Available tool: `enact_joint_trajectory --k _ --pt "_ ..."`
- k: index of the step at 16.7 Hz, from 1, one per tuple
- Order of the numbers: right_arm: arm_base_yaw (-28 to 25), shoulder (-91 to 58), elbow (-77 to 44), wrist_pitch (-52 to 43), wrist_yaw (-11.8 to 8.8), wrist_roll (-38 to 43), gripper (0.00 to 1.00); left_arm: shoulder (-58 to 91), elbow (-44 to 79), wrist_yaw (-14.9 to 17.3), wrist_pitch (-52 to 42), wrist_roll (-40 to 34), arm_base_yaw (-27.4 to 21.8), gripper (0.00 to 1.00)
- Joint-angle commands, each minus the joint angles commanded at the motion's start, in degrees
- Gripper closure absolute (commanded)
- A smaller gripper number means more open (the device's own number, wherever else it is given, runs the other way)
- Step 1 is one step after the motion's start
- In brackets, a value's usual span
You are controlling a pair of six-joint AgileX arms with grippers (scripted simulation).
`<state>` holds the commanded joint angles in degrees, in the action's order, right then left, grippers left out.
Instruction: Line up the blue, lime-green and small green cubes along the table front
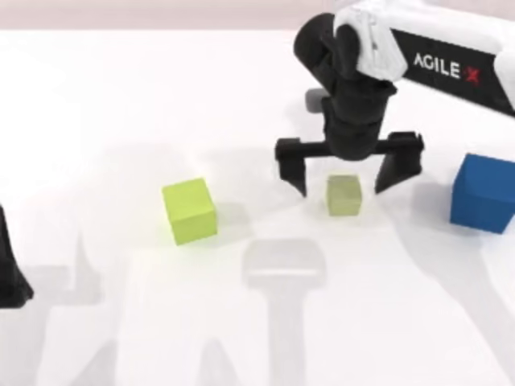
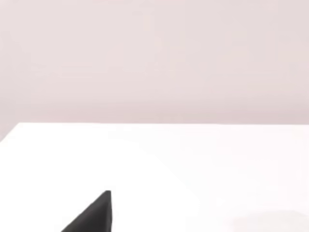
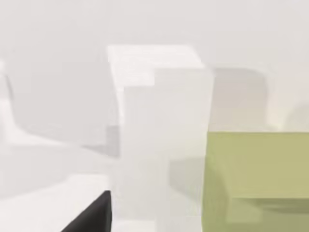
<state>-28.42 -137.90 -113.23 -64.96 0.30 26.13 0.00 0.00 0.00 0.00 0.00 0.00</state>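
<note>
My right gripper [image 1: 348, 178] hung over the middle of the white surface [image 1: 121, 96], its fingers spread wide and holding nothing. The small green cube [image 1: 344, 195] sat on the surface between the two fingertips, apart from both, so the spread was plainly set to straddle it rather than to clamp it yet. In the right wrist view the same cube [image 3: 256, 174] filled the near corner, very close to the camera, which suggested to me that the gripper was low over it.

The lime-green cube [image 1: 190, 211] stood well apart toward the left side, turned a little askew, with nothing near it. The blue cube [image 1: 483, 193] stood near the right edge of the top view, just beyond my right fingertip but not touching it. All three lay roughly in one band across the surface, though unevenly spaced and not squared to one another, so I judged the lining-up unfinished.

My left arm [image 1: 12, 265] was parked at the far left edge, only a dark piece of it showing; I could not tell how its gripper stood. Its wrist view showed bare surface and none of the cubes.

I judged the next step called for either closing on the small cube or lifting clear.
</note>
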Motion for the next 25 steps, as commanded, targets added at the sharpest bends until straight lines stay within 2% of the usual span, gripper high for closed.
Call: enact_joint_trajectory --k 3,8,21,25 --pt "-0.11 -1.29 4.27 5.35 0.02 0.12 0.0 0.0 0.0 0.0 0.0 0.0 0.0 0.0" --pt "-0.14 -1.51 4.86 6.01 0.02 0.15 0.0 0.0 0.0 0.0 0.0 0.0 0.0 0.0" --pt "-0.14 -1.51 4.86 6.01 0.02 0.15 0.98 0.0 0.0 0.0 0.0 0.0 0.0 0.0" --pt "-0.14 -1.51 4.86 6.01 0.02 0.15 1.0 0.0 0.0 0.0 0.0 0.0 0.0 0.0"
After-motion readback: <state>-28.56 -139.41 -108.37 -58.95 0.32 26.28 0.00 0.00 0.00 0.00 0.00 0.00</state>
